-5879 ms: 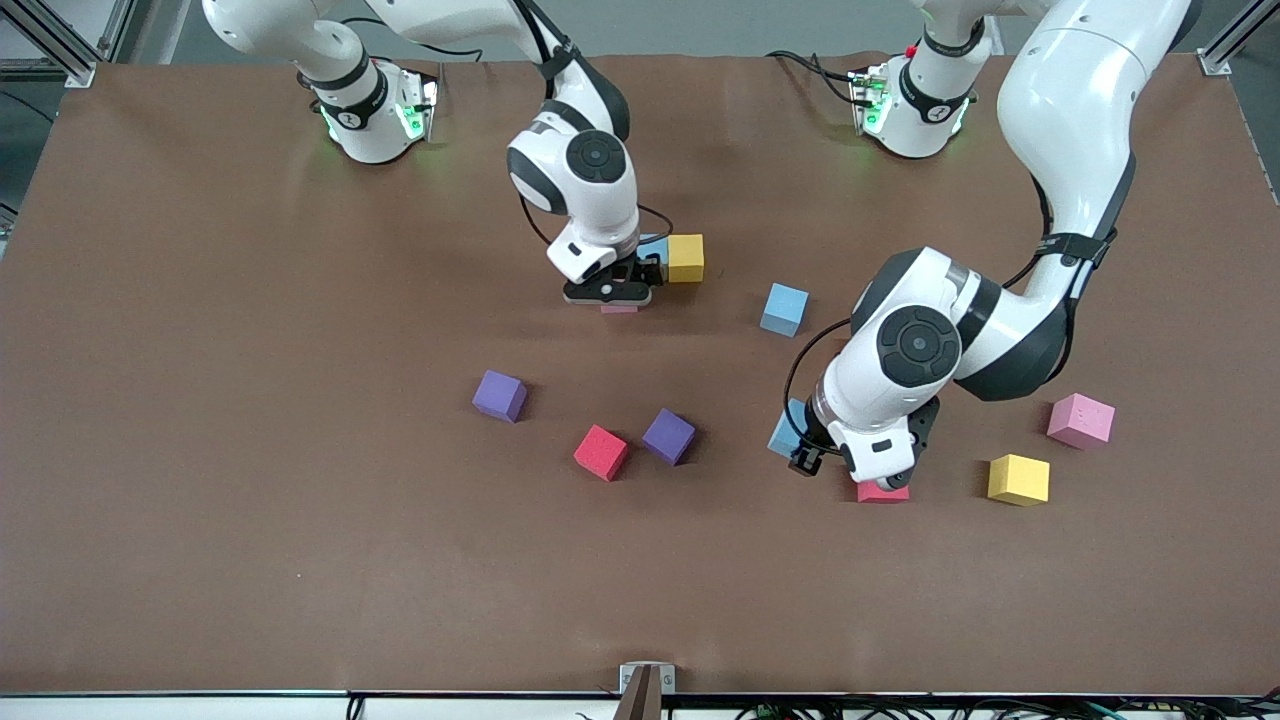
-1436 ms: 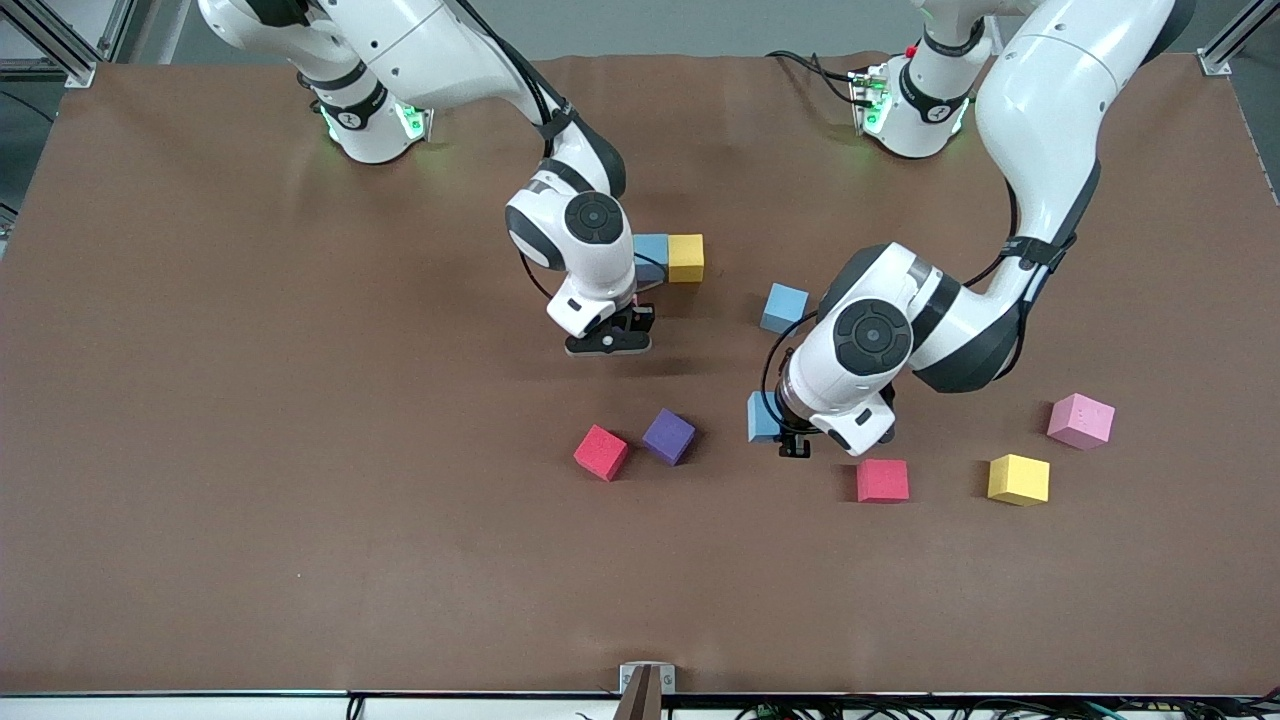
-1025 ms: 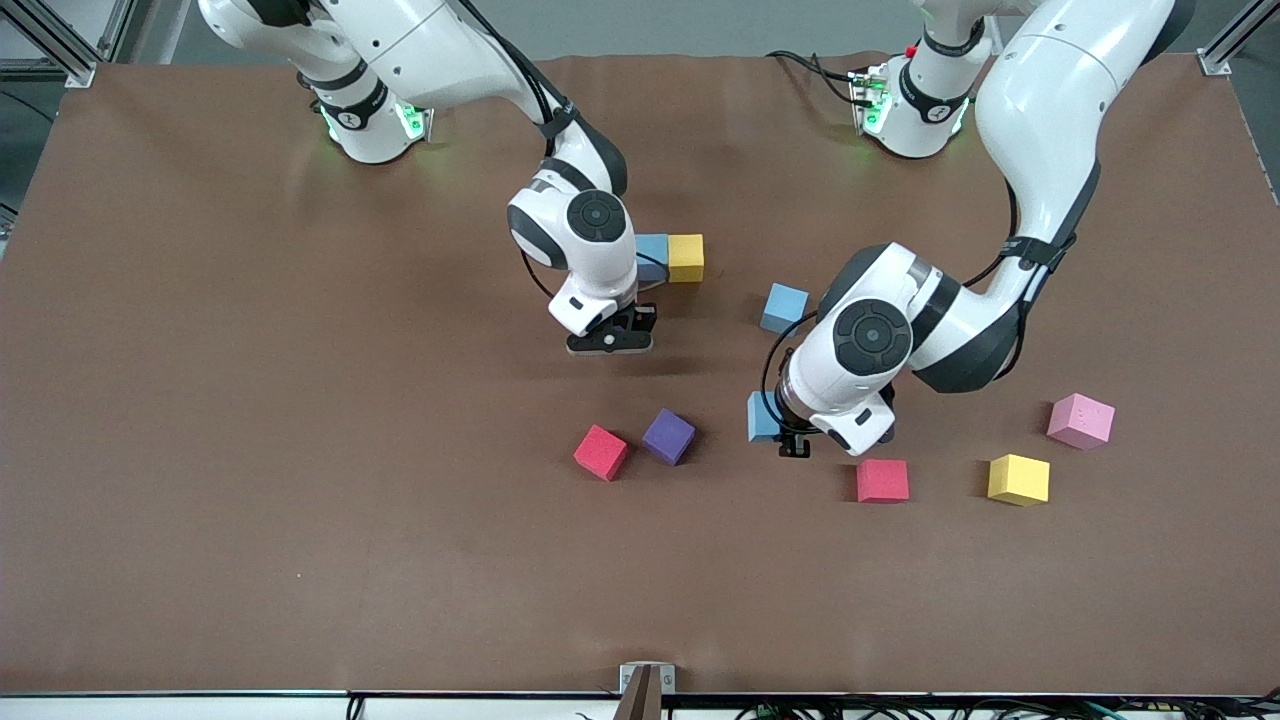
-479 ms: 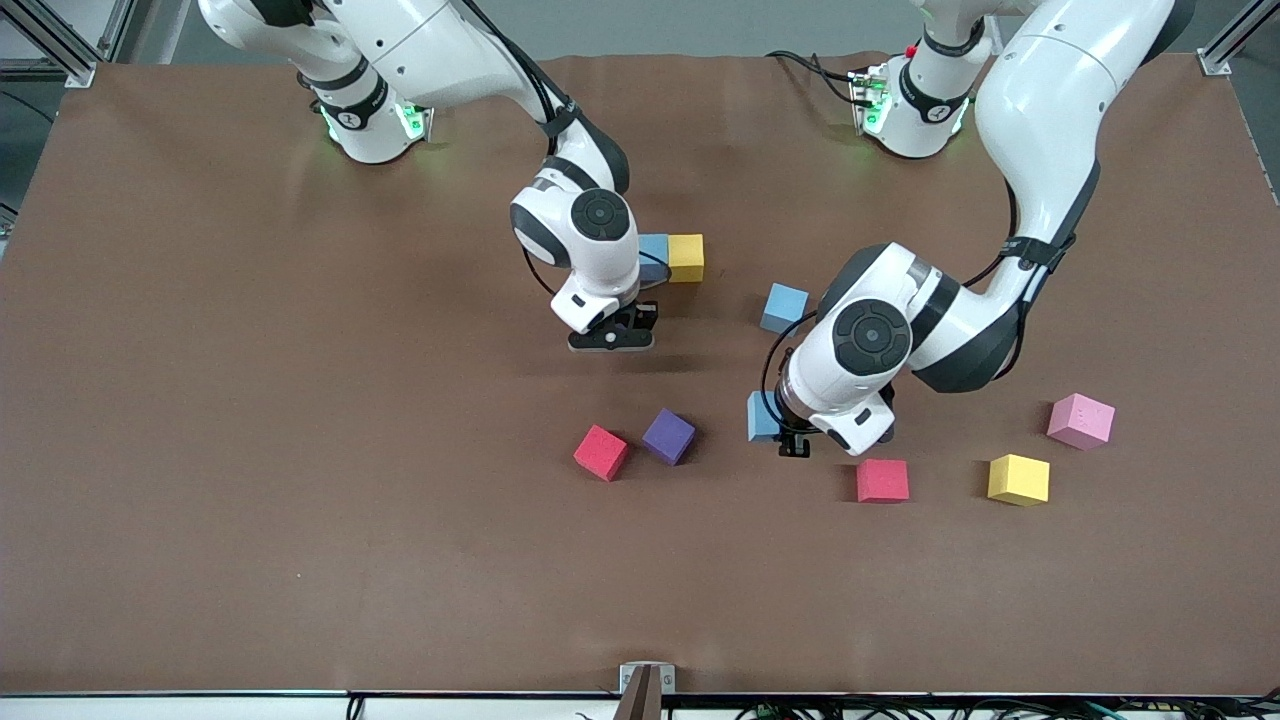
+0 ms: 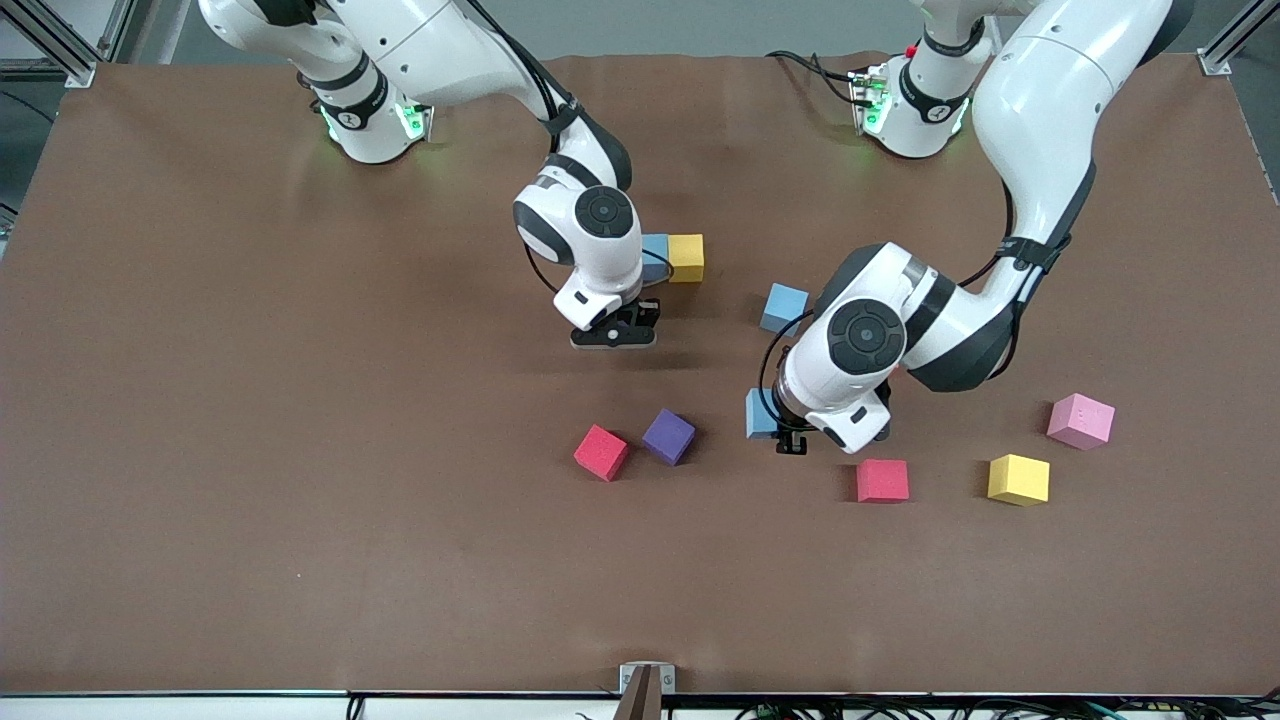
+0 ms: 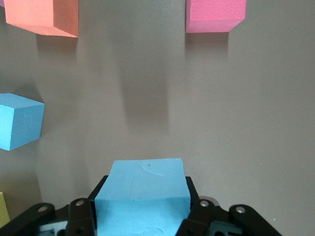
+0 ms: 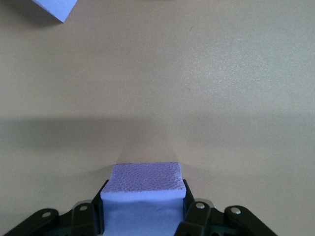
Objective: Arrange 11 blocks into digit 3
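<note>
Front view count: 3 light blue, 2 red, 2 yellow, 1 purple, 1 pink. Left gripper (image 6: pixel 142 216) jaws grip light blue block (image 6: pixel 141 194); right gripper (image 7: pixel 142 216) jaws grip purple block (image 7: pixel 142 189).

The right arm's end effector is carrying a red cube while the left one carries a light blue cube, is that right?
Not quite. The right end effector is shut on a purple cube, not a red one, as the right wrist view shows. The rest holds: the left end effector grips a light blue cube.
</note>
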`<state>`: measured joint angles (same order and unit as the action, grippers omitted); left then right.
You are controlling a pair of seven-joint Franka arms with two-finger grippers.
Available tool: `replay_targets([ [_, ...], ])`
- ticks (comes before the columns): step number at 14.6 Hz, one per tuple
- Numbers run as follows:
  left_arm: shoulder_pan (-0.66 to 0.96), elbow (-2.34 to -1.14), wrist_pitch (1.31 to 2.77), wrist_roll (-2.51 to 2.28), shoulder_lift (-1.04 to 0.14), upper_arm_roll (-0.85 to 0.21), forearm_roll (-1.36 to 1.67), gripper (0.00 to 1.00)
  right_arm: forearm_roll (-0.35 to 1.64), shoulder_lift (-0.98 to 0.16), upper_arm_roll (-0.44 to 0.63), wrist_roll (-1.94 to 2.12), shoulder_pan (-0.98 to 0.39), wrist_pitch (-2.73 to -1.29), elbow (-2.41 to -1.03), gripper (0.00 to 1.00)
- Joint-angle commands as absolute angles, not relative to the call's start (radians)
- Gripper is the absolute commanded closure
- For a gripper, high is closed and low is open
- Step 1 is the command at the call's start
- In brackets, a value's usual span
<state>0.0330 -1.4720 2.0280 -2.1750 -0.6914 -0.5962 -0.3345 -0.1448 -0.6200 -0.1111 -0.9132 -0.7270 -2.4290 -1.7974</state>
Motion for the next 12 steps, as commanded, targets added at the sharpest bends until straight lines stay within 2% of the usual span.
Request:
replay_targets([
  [1, 0.037, -1.48, 2.039, -2.201, -0.689, -0.594, -0.331, 0.89, -0.173, -0.626, -0.103, -0.95, -0.742, -2.416, -1.79, 0.99],
  [12, 0.072, -1.531, 2.082, -2.333, -0.707, -0.594, -0.345, 0.89, -0.173, -0.626, -0.103, -0.954, -0.742, -2.405, -1.79, 0.98],
])
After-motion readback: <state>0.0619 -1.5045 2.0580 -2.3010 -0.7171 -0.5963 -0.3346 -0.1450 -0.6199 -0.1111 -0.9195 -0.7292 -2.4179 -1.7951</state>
